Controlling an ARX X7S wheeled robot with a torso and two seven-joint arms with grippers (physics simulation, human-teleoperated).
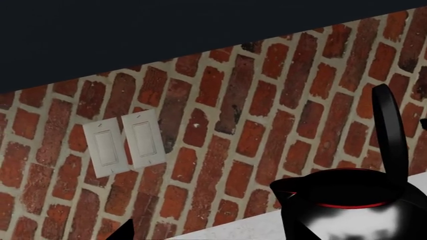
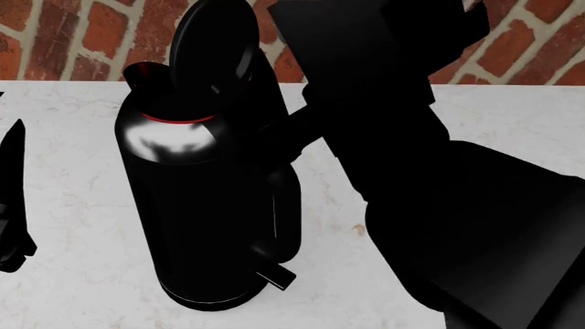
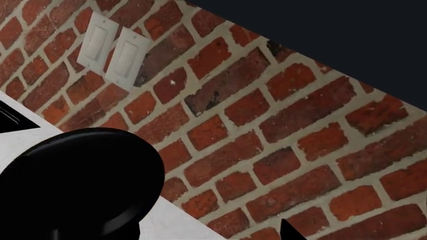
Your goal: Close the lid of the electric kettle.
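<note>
Lid (image 2: 216, 42) upright (open), just before right end effector (image 3: 200, 239).

My tall black electric kettle (image 2: 196, 205) stands upright on the tabletop (image 2: 73, 274), its round lid (image 2: 215, 44) hinged open, near my right end effector.

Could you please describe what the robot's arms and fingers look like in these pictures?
The right arm is a bulky, boxy black shape with flat facets, so dark that no markings, cables or joints can be made out. The left gripper appears as slim, glossy black pointed fingers at the head view's edge. In each wrist view only small black pointed fingertips show.
</note>
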